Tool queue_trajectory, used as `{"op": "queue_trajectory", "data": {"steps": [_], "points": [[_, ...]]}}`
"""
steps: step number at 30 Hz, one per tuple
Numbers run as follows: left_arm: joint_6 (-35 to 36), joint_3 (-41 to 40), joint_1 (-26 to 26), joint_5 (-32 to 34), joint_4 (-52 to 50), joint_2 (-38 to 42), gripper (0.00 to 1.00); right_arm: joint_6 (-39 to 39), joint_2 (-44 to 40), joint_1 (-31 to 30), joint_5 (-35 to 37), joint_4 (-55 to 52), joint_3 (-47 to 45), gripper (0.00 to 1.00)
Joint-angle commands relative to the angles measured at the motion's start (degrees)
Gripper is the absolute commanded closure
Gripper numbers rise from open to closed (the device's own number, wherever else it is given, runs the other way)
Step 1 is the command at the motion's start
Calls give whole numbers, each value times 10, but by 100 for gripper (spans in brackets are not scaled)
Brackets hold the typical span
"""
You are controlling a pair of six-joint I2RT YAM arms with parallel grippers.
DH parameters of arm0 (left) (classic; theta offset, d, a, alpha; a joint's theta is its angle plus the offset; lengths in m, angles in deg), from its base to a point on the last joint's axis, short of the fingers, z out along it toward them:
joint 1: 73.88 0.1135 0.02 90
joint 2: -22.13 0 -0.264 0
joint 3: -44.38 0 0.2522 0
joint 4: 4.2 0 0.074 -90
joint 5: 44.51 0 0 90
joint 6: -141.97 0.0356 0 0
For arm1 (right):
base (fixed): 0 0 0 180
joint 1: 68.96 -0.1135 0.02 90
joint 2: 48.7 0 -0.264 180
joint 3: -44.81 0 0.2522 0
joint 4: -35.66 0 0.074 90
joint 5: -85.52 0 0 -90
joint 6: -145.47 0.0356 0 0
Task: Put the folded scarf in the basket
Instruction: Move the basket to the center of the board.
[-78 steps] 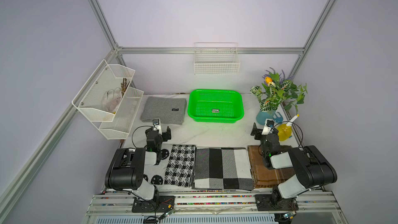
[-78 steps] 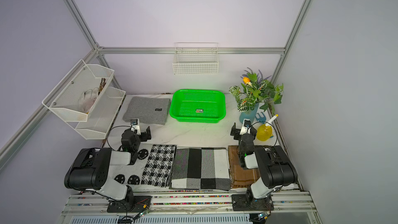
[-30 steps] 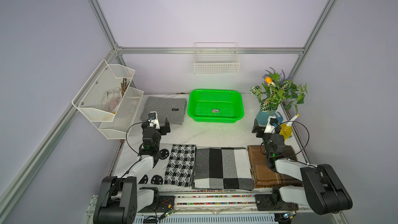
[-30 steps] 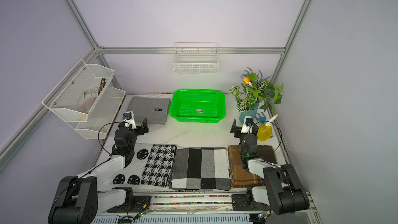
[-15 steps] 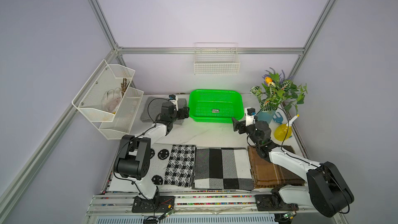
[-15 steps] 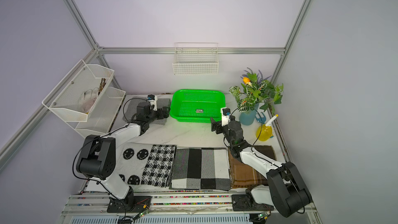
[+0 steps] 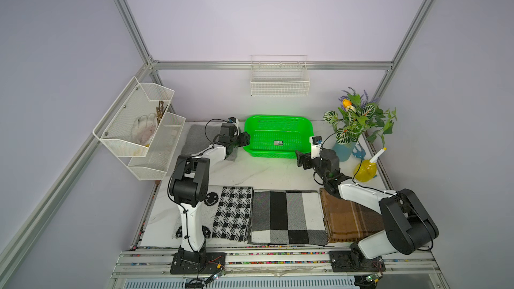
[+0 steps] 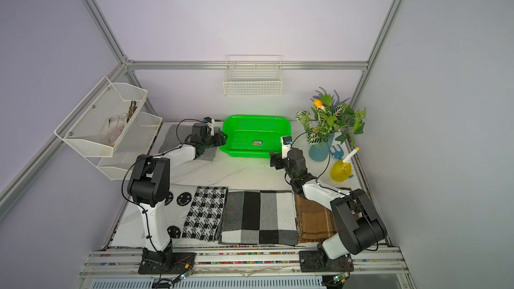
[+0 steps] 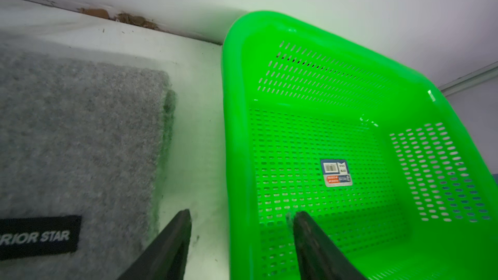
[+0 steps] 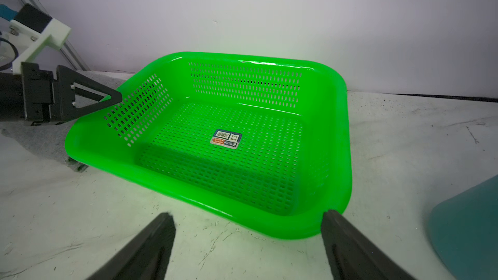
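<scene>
Now: within the last second both arms have left the row of patterned scarves [image 7: 286, 215] in front of the basket [image 7: 276, 118] and reached back to it.

Grey folded scarf [image 9: 80, 130]: unmoved. It lies flat on the desk [image 7: 250, 173] just left of the basket, with a strip of bare desk between them. In both top views the left arm lies across its near part. The thick folded edge faces the basket and runs parallel to the basket's left wall. The black label [image 9: 37, 237] sits close to the fingers. Long axis: left to right.

Left end effector [image 9: 241, 214]: has passed over the scarf and now straddles the basket's left rim, one finger outside over bare desk, one inside. The jaws are narrower than a moment ago but apart, and they hold nothing.

Basket: unmoved, mouth up, empty except for its sticker [image 10: 225, 139]. Its long axis runs left to right along the back wall.

Right end effector [image 10: 248, 215]: at the basket's near right corner, jaws wide and empty. One fingertip is just beside the rim; whether it touches, I cannot tell.

Reading: the arms look set to take the basket first, perhaps to shift it. The scarf is still outside, so the placing is not yet begun.
</scene>
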Motion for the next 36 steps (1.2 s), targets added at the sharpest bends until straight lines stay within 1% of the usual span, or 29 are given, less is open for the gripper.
{"op": "queue_trajectory", "data": {"steps": [1, 4, 6, 9, 11, 13, 18, 20, 25, 28, 31, 33, 36], "points": [[-3, 25, -5, -15, -15, -1, 45, 7, -4, -2, 0, 1, 10, 10], [-2, 14, -5, -15, -24, 12, 61, 12, -12, -2, -11, 5, 3, 11], [4, 9, -6, -14, -35, 23, 63, 15, -17, -2, -12, 2, 2, 12], [8, -7, -10, -11, -39, 42, 72, 22, -24, -3, -23, -4, -2, 13], [14, -22, -14, 0, -38, 53, 73, 28, -30, -3, -31, 2, -12, 13], [16, -22, -16, 2, -59, 56, 78, 31, -37, -4, -34, 5, -21, 13], [5, -70, -23, 2, -48, 83, 78, 40, -55, -8, -38, -5, -32, 14], [1, -94, -29, 11, -45, 102, 80, 42, -60, -14, -43, -15, -32, 14], [6, -150, -53, 31, -41, 157, 82, 43, -78, -31, -39, -32, -40, 15], [3, -164, -55, 22, -52, 172, 85, 46, -96, -39, -35, -41, -49, 15], [-8, -190, -57, 28, -54, 192, 84, 47, -117, -45, -34, -55, -59, 14], [-14, -217, -59, 30, -38, 213, 81, 50, -130, -48, -31, -58, -66, 15], [-13, -235, -64, 40, -39, 241, 81, 53, -144, -49, -35, -62, -73, 14]]}}
